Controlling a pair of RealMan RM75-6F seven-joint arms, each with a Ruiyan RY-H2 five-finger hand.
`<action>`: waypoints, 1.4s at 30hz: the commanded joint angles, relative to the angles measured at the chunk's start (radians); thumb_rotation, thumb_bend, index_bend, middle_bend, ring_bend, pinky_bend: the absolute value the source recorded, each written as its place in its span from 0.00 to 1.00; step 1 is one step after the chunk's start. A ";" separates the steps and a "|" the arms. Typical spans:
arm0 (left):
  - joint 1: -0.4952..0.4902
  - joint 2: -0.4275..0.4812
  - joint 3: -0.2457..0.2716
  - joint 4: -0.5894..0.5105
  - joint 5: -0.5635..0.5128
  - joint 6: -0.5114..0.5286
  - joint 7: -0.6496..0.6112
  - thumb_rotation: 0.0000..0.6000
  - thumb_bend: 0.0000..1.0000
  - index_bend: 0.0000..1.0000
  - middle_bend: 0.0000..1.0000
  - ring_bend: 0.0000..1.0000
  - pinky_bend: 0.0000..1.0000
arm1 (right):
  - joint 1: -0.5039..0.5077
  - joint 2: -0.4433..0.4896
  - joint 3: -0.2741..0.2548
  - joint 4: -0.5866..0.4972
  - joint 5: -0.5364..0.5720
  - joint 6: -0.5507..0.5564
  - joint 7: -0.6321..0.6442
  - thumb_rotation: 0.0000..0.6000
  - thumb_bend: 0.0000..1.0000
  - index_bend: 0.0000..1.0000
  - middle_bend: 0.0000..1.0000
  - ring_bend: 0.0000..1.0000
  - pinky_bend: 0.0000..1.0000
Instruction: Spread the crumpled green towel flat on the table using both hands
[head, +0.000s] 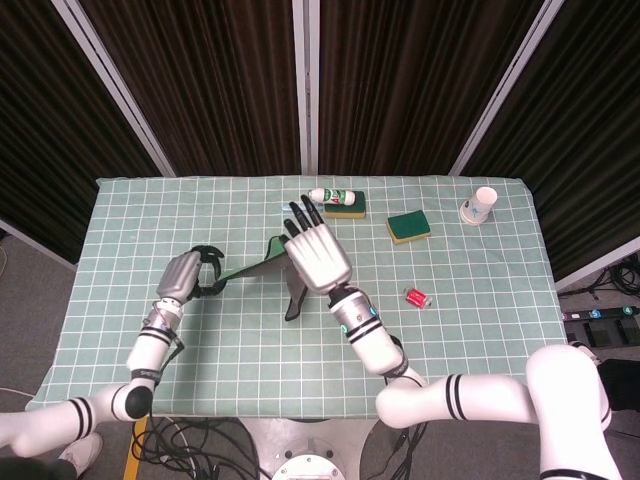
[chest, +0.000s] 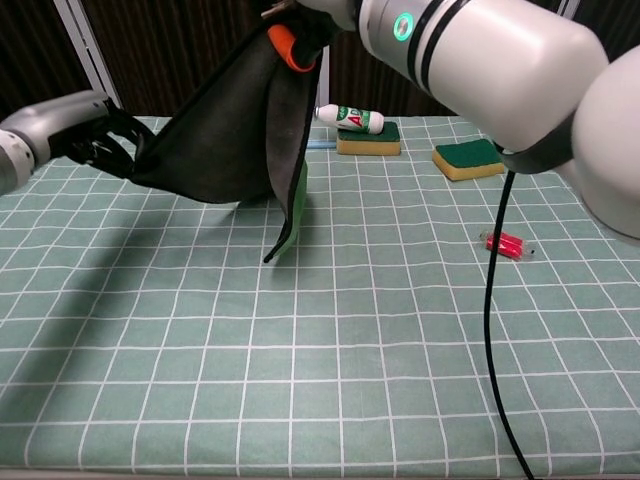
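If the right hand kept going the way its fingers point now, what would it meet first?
Judging from the head view, the right hand points left of the white bottle, toward the table's back edge and the curtain. It is raised, so it might pass above the edge.

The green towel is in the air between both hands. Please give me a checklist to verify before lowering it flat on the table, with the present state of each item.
1. Left hand grips a towel corner: ok, its fingers close on the edge.
2. Right hand holds the other end: ok in chest view; the exact grip is hidden.
3. Green towel stretched between the hands: ok along the upper edge.
4. Towel fully open: not ok, one part hangs folded down to the table.
5. Landing area free: ok; the sponges, bottle and red item lie apart from it.
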 joint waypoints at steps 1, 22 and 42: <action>-0.002 0.043 -0.034 -0.041 0.003 0.026 0.021 0.93 0.47 0.77 0.42 0.24 0.29 | -0.021 0.039 -0.004 -0.005 -0.035 -0.039 0.079 0.97 0.53 0.69 0.29 0.08 0.00; -0.090 -0.008 -0.188 0.157 -0.049 0.166 0.052 0.97 0.47 0.76 0.42 0.24 0.29 | 0.035 0.023 0.067 0.361 -0.262 -0.172 0.540 1.00 0.48 0.68 0.29 0.08 0.00; 0.078 0.100 0.130 -0.079 0.237 0.221 0.115 0.98 0.45 0.75 0.41 0.24 0.29 | -0.084 0.049 -0.166 0.342 -0.497 -0.193 0.749 1.00 0.46 0.68 0.30 0.07 0.00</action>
